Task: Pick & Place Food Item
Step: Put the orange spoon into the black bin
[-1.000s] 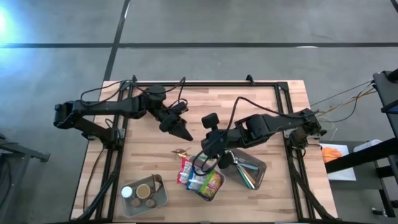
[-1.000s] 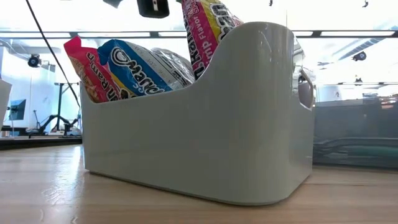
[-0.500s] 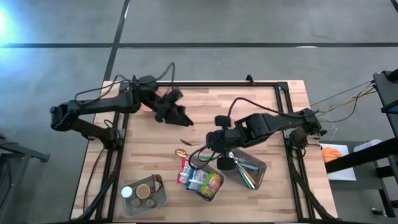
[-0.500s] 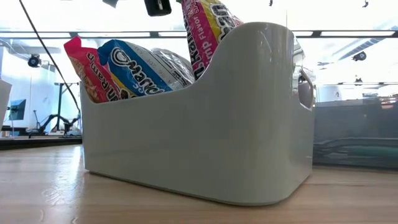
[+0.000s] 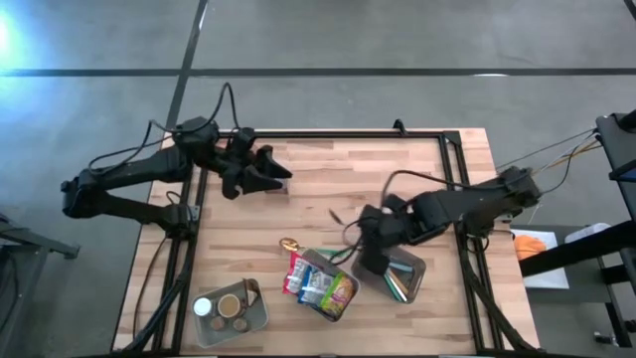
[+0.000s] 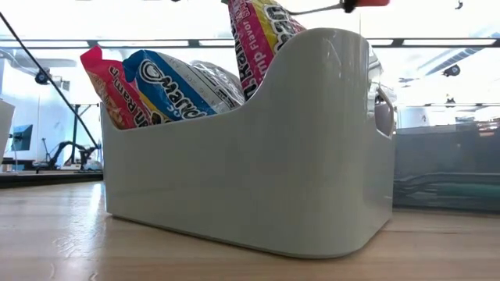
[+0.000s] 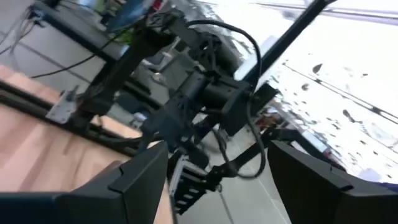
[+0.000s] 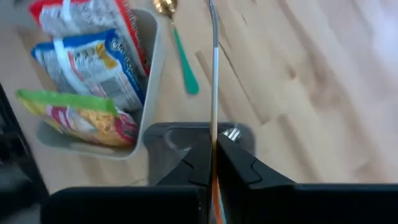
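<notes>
1. Jaws of the right gripper (image 8: 213, 163) pinch a thin utensil (image 8: 214, 74); left gripper (image 5: 268, 175) jaws are spread.
2. The high view and the right wrist view show a green-handled spoon (image 8: 180, 59) beside the bin (image 5: 338, 310).
3. Bright snack packets (image 5: 316, 285) stand in the bin on the desk (image 5: 397, 189).

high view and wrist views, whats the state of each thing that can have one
left end effector: open, empty, raised near the table's far left corner
right end effector: shut on thin utensil
snack bin: upright, packed with snack packets
utensil tray: holds utensils
green-handled spoon: lying flat on table beside snack bin
round-item tray: filled
</notes>
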Robot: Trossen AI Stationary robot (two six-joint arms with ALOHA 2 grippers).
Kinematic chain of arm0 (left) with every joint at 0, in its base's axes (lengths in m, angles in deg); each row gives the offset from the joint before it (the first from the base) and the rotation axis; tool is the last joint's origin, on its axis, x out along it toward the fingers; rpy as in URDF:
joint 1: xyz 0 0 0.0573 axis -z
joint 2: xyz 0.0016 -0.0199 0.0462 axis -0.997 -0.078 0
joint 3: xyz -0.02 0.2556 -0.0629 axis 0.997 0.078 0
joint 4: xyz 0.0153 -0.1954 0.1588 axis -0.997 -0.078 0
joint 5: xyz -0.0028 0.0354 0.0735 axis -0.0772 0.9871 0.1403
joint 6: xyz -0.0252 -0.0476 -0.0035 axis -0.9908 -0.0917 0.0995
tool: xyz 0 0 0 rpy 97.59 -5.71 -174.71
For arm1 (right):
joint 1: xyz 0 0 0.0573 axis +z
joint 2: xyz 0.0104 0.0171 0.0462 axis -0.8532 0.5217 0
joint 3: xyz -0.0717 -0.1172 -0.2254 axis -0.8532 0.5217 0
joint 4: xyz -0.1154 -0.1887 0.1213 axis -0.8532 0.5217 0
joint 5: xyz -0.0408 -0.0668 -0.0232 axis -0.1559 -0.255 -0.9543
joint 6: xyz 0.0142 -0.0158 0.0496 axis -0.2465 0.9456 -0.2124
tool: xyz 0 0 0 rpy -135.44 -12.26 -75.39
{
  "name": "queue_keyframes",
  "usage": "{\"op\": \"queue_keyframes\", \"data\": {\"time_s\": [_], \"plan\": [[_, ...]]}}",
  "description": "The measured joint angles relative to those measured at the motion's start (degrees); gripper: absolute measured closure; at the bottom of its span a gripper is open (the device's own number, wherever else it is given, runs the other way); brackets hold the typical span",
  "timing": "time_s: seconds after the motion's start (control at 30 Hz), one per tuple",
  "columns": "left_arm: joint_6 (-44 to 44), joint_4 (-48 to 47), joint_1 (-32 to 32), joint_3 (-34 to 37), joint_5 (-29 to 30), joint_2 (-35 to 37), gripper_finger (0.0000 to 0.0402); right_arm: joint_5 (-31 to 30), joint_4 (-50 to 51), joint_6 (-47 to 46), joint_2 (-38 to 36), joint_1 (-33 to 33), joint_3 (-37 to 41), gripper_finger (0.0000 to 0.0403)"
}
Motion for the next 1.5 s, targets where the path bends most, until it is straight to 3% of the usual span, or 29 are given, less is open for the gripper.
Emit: {"op": "queue_keyframes", "data": {"time_s": [0.27,0.63,1.13,1.5], "plan": [[0.12,-1.66,0.0,1.34,0.51,0.53,0.0123,-6.36,-16.59,-23.69,-10.66,7.01,20.59,0.0395],[0.16,-0.79,-0.11,1.36,3.53,0.53,0.0123,-11.93,-25.59,-37.58,-12.69,16.5,36.68,0.0395],[-0.29,-0.75,-0.11,1.36,5.62,0.53,0.0123,-13.05,-34.32,-43.93,-9.53,24.61,44.91,0.0395],[-0.27,-0.77,-0.11,1.38,5.86,0.53,0.0123,-7.35,-35.23,-44.44,-1.9,24.57,44.94,0.0395]]}}
